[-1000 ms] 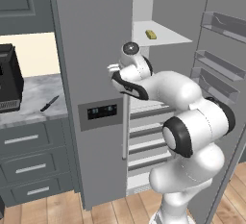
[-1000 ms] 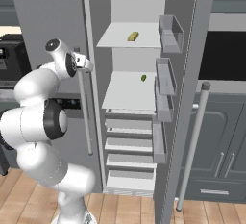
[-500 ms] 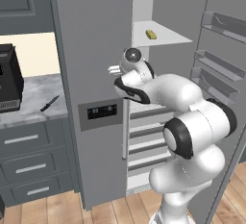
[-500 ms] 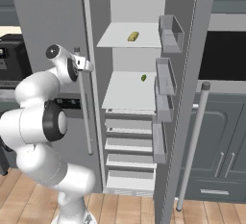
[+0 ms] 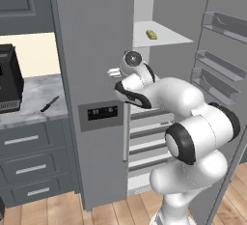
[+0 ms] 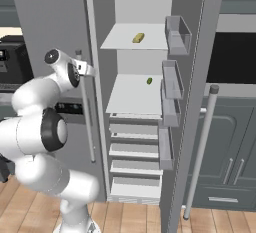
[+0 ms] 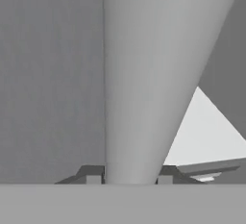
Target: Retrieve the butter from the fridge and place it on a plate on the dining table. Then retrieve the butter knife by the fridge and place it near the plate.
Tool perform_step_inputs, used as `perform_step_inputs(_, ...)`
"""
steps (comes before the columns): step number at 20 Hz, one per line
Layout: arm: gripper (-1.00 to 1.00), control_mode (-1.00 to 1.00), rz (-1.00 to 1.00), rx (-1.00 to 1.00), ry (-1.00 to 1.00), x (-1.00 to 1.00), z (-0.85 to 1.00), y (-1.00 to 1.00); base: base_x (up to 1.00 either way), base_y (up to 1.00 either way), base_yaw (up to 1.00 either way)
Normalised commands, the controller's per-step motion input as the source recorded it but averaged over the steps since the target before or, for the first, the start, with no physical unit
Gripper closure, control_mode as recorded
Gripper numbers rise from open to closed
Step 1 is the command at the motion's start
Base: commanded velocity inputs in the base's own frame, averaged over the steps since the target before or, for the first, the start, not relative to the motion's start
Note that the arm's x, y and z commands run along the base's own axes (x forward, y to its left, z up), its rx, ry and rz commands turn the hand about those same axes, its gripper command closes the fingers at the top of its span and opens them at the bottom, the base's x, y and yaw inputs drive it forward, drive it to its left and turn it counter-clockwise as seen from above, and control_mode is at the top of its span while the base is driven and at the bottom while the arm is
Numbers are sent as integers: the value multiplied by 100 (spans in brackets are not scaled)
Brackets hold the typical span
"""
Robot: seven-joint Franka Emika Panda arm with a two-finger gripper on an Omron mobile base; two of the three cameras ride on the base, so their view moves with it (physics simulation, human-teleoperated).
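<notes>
End effector (image 7: 129,179) fingers sit tight on either side of the fridge (image 5: 94,50) handle (image 7: 153,74); no writing is readable.

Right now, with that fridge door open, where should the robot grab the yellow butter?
Across its two long sides, at mid-length, reaching in from the open front of the fridge: the butter lies flat on the upper shelf with bare shelf around it.

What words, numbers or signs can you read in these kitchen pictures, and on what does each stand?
No text reads clearly.
Dark control panel on the tall grey two-door fridge: pale marks, too small and blurred to read.
Black boxy appliance on the small marble counter: no readable label.
</notes>
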Motion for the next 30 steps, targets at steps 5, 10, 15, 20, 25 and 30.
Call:
perform_step_inputs(5,100,-100,-18,-6,0,-98,7,66,0,0,0)
perform_step_inputs(10,100,-100,-30,-9,0,-100,8,98,0,0,0)
perform_step_inputs(15,100,-100,-31,-13,0,-92,6,98,0,0,0)
perform_step_inputs(20,-100,-100,-32,-17,0,-62,0,95,0,0,0)
perform_step_inputs(25,-100,-100,-8,-1,0,-7,0,16,0,0,0)
perform_step_inputs(30,-100,-100,-8,-4,0,-12,0,46,0,0,0)
